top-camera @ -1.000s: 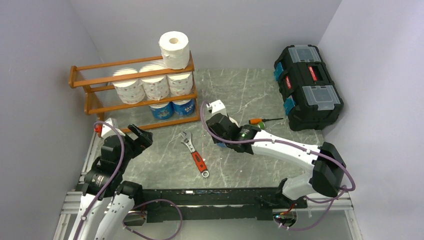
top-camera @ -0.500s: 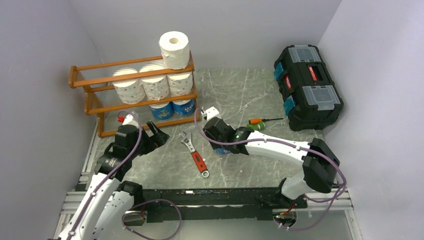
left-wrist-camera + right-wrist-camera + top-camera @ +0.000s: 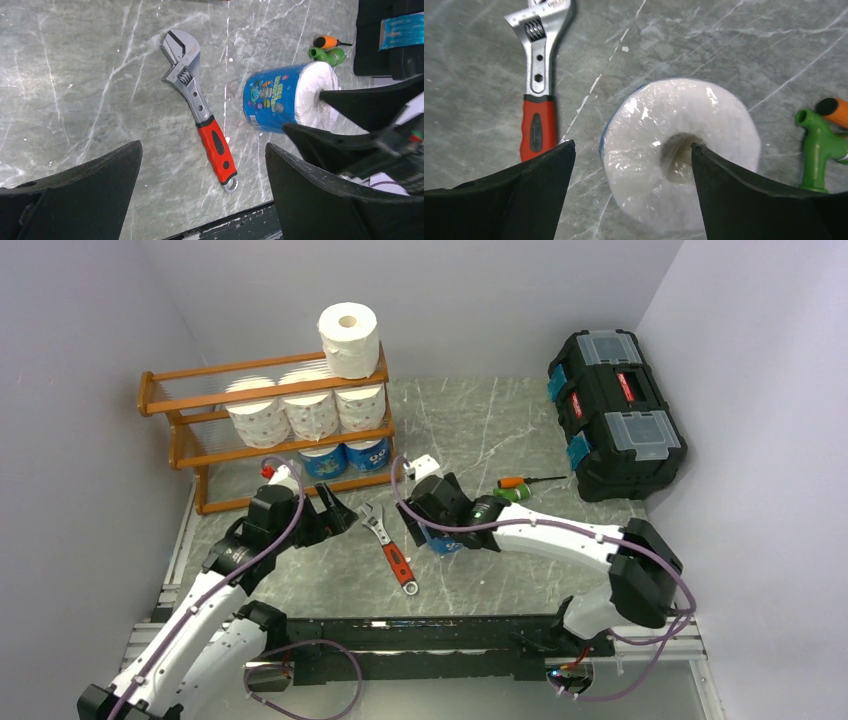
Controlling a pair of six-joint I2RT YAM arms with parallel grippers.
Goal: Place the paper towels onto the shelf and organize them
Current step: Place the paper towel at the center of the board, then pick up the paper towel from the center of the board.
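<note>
blue-wrapped roll (image 3: pixel 639 150) between parted right fingers (image 3: pixel 524 200), one at its core; left fingers (image 3: pixel 75 200) spread

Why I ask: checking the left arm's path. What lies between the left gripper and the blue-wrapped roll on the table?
A red-handled wrench lies flat on the table between the left gripper and the roll; the top view shows it.

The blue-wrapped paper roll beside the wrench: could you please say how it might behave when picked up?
The roll is probably light and squashy, being wound paper around a hollow core. Its glossy wrap may be slippery. Standing on end, it would likely slide or tip if nudged sideways.
</note>
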